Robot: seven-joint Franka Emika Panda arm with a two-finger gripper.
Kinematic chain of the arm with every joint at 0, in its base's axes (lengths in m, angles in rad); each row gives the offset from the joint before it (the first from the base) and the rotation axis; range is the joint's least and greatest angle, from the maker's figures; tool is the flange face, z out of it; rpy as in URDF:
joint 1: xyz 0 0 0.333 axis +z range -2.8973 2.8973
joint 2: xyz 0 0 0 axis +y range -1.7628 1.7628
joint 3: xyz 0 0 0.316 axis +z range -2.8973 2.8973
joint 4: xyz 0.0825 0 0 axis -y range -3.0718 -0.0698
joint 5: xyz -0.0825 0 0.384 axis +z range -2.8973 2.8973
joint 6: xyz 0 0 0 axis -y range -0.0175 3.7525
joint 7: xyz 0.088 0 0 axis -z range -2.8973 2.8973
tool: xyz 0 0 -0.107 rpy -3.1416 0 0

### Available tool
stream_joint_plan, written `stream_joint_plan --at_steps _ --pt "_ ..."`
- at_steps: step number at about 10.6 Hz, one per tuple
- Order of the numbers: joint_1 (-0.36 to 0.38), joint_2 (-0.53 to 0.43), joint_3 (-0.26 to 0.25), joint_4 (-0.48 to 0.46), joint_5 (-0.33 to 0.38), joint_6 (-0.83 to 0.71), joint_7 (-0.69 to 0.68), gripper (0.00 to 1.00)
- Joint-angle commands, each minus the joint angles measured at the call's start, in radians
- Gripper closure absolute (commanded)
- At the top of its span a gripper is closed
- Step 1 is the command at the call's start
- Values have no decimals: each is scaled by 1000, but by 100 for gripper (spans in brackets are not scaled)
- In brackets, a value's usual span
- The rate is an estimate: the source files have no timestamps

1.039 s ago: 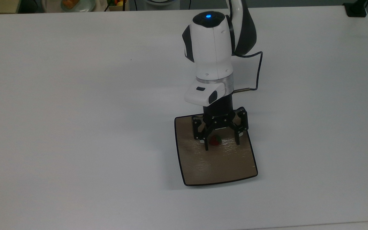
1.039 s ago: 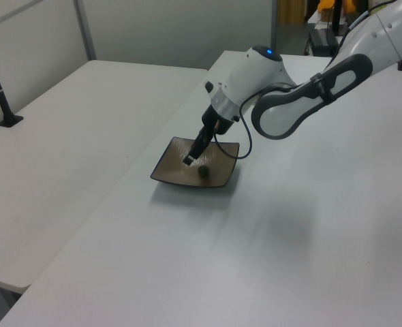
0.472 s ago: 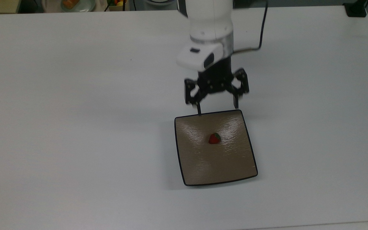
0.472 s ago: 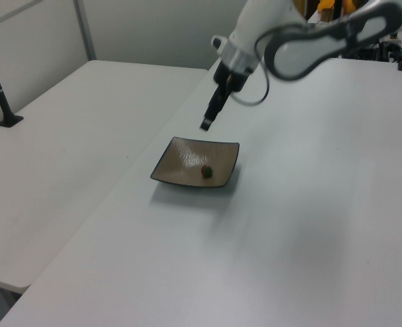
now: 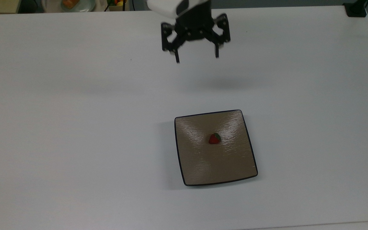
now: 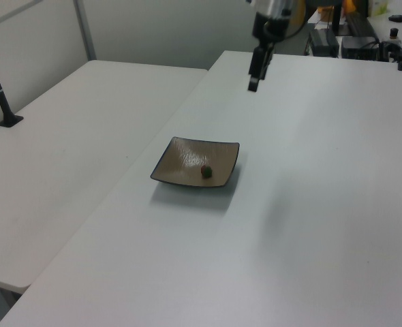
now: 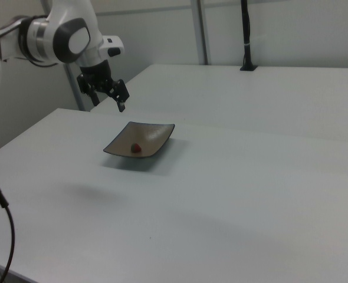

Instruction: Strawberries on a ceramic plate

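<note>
The strawberry point(image 5: 214, 138) lies near the middle of the ceramic plate point(image 5: 200, 166) on the white bench point(image 5: 75, 127), its green cap toward the top view's upper right. The hand point(image 5: 196, 58) hangs well apart above the bench, fingers spread wide, empty

Tool point(image 5: 197, 58) high above the table, pointing down, fingers point(image 5: 177, 57) spread wide, empty.

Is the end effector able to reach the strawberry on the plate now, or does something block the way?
Probably yes. The strawberry lies uncovered near the middle of the plate, and nothing stands on the table between it and the open end effector, which hangs above the table away from the plate.
</note>
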Motion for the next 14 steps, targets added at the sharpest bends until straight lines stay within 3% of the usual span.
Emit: stream_joint_plan --at_steps 1,7,10,14 --pt "-50 -112 1 -49 -4 -159 38 0" --pt "-160 -207 5 -60 -10 -451 36 0" --pt "-209 -204 79 -71 -11 -425 30 0" --pt "-200 -202 79 -91 -11 -272 -22 0"
